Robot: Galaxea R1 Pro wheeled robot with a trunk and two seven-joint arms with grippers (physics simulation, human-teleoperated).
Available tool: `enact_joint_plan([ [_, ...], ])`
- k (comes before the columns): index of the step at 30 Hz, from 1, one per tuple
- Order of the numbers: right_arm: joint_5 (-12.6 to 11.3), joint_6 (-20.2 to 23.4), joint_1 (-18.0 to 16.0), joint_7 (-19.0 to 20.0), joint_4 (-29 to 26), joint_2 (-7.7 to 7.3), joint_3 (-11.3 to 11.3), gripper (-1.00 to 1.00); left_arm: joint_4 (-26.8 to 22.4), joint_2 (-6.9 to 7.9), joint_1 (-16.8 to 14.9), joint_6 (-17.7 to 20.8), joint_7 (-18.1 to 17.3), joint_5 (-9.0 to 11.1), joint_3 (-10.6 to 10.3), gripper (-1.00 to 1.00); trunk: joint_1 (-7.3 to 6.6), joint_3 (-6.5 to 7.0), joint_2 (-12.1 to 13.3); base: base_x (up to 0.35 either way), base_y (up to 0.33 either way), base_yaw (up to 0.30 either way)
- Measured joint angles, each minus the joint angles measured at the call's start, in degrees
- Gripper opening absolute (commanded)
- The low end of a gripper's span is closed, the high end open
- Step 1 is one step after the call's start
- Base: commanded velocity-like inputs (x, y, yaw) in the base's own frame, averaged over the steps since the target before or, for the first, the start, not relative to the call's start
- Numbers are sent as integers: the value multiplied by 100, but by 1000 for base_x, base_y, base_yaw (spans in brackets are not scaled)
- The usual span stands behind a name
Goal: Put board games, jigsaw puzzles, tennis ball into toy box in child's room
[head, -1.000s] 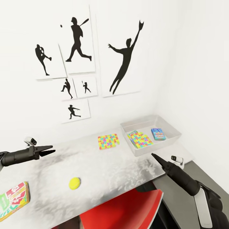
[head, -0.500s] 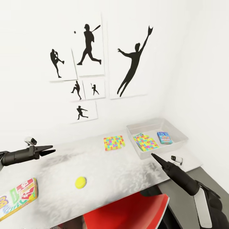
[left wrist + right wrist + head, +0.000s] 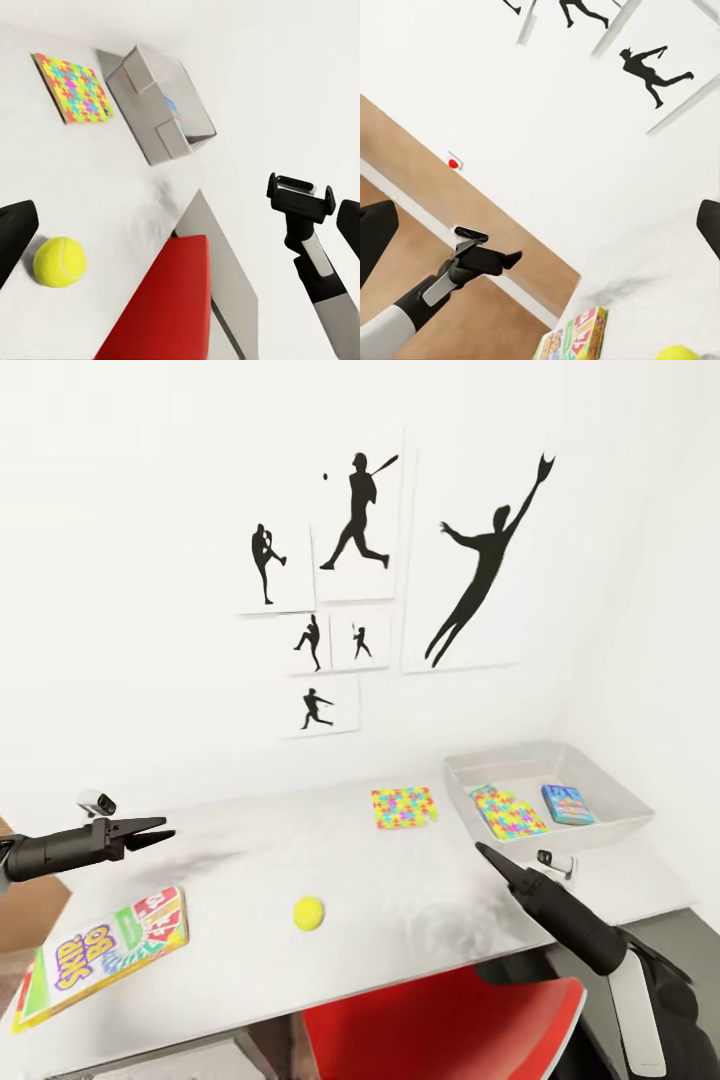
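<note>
I see a white table (image 3: 400, 890) carrying a board game (image 3: 105, 952), tennis ball (image 3: 308, 912), jigsaw puzzle (image 3: 404, 807) and toy box (image 3: 610, 832) (already part filled).

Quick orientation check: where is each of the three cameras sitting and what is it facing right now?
Head view: from the robot's head, down over the table and wall; both arms show.
Left wrist view: on the left arm, facing the tennis ball, toy box and right arm.
Right wrist view: on the right arm, facing the left end effector and board game.
All three views share the tennis ball.
</note>
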Motion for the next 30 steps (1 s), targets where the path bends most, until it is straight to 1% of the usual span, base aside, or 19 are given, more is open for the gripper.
enact_joint_plan([
  [3, -3, -1, 0, 12, 4, -3, -5, 100, 0, 0, 0, 0, 0, -1, 0, 100, 0, 7, 0, -11, 110, 129],
  [8, -6, -1, 1, 17, 1, -2, -1, 100, 0, -1, -1, 0, -1, -3, 3, 100, 0, 10, 0, -2, 189, 27],
  [17, -5, -1, 1, 19, 14, -4, -14, 100, 1, 8, -1, 0, 0, -2, 9, 100, -1, -1, 0, 64, 96, 3],
  [26, -5, -1, 1, 24, 15, -4, -15, 100, 1, 12, -1, 0, 0, 1, 9, 100, 0, -24, 0, 27, 36, 0],
  [30, -6, -1, 1, 28, 20, -4, -16, 100, 0, 15, -1, -2, -1, 4, 9, 100, -1, -26, 0, 113, 176, 0],
])
